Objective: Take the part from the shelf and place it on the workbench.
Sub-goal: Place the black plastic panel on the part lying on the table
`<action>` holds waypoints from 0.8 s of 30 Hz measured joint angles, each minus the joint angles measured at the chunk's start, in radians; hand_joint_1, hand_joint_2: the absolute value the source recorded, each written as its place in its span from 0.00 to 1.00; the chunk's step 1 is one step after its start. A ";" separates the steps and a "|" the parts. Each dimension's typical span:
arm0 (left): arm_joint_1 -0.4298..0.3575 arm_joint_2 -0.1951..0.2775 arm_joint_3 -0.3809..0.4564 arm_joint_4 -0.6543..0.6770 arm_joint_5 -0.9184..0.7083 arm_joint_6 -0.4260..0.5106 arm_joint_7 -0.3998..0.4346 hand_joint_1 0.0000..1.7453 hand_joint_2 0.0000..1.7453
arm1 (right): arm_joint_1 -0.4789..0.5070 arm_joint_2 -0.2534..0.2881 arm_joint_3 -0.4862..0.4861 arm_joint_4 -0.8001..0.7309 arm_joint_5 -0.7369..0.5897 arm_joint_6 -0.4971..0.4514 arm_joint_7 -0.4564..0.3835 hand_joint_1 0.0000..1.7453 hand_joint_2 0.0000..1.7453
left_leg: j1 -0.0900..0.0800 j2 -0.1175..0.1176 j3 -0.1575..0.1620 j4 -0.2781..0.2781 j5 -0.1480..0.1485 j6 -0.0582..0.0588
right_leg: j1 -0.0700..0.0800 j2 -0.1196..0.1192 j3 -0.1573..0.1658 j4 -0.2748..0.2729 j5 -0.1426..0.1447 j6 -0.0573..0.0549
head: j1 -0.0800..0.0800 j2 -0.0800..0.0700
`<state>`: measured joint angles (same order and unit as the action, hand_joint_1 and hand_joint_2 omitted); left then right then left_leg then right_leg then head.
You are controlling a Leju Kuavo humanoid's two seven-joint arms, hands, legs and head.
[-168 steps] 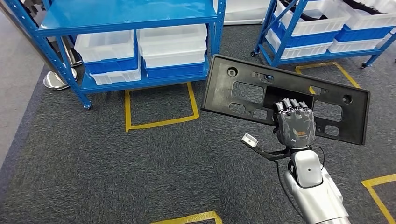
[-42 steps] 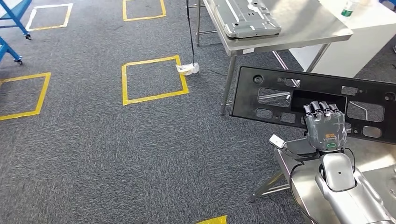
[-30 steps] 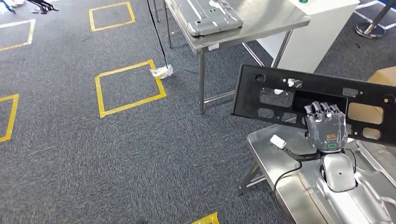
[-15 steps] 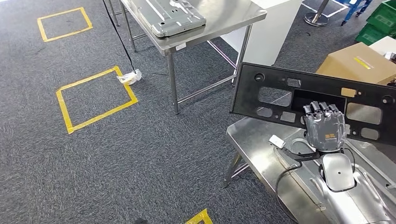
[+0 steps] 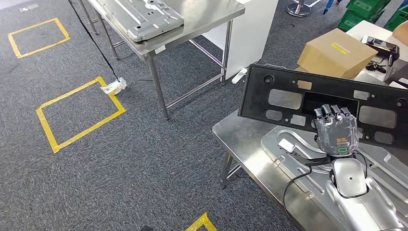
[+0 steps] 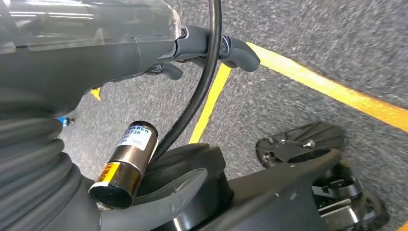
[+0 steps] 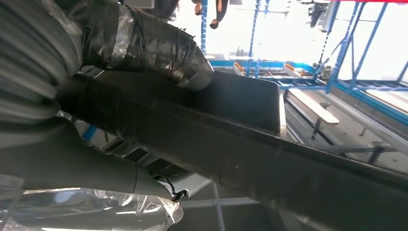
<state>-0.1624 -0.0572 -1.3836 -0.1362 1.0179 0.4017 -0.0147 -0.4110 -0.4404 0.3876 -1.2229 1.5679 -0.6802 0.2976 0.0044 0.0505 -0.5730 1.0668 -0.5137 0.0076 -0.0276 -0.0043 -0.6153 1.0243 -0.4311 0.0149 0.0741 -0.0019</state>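
Note:
The part is a long black plastic panel point(image 5: 288, 79) with several cut-outs. My right hand point(image 5: 336, 131) grips it through the middle opening and holds it tilted up on its long edge. It hangs above the near end of a steel workbench point(image 5: 235, 137), clear of the surface. In the right wrist view the thick taped thumb point(image 7: 154, 43) presses on the panel's dark edge point(image 7: 250, 154). My left hand point(image 6: 226, 48) hangs over the carpet and yellow floor tape, with its fingers apart and nothing in it.
A pressed silver metal sheet point(image 5: 380, 168) lies on the workbench under my right arm. A second steel table point(image 5: 207, 19) farther off carries a grey metal panel point(image 5: 144, 17). A cardboard box point(image 5: 337, 45) and a white cabinet point(image 5: 250, 29) stand beyond. Yellow tape squares point(image 5: 79, 113) mark the carpet.
The whole view has swung from the blue shelves to the tables. The near workbench has come in under the held panel. The right hand's grip looks the same.

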 joint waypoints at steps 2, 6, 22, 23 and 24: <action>0.000 0.000 0.000 0.000 0.000 0.000 -0.001 0.00 1.00 | -0.003 0.001 0.000 0.000 0.000 0.000 0.000 0.93 1.00 | 0.002 -0.025 -0.055 0.119 -0.062 -0.005 | -0.001 0.005 0.000 -0.001 0.000 -0.008 | 0.000 0.000; -0.004 0.000 0.000 0.000 0.000 0.000 -0.002 0.00 1.00 | -0.002 0.003 0.001 0.000 0.000 0.000 -0.001 0.93 1.00 | 0.002 -0.036 -0.095 0.197 -0.057 -0.003 | 0.003 0.021 -0.001 0.004 0.000 -0.010 | -0.001 0.000; -0.002 0.001 -0.007 0.000 -0.004 -0.012 0.024 0.00 1.00 | 0.035 0.008 -0.048 -0.035 0.000 0.000 0.002 0.93 1.00 | -0.005 -0.029 0.002 -0.048 0.053 0.053 | -0.001 0.015 -0.121 0.242 -0.116 0.036 | 0.002 0.000; -0.002 0.002 -0.008 0.000 -0.003 -0.013 0.027 0.00 1.00 | 0.045 0.010 -0.061 -0.042 0.000 0.000 -0.005 0.93 1.00 | -0.006 -0.020 0.002 -0.048 0.052 0.054 | -0.001 0.015 -0.139 0.280 -0.124 0.036 | 0.002 0.000; -0.002 0.002 -0.010 0.000 -0.003 -0.015 0.030 0.00 1.00 | 0.054 0.013 -0.071 -0.046 0.000 0.000 -0.014 0.93 1.00 | -0.006 -0.011 0.003 -0.048 0.050 0.053 | -0.001 0.013 -0.137 0.278 -0.112 0.036 | 0.002 0.000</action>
<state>-0.1640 -0.0553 -1.3938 -0.1362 1.0144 0.3872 0.0149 -0.3567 -0.4274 0.3169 -1.2693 1.5679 -0.6802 0.2834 -0.0021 0.0396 -0.5698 1.0193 -0.4634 0.0608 -0.0282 0.0085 -0.7526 1.3023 -0.5430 0.0504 0.0757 -0.0019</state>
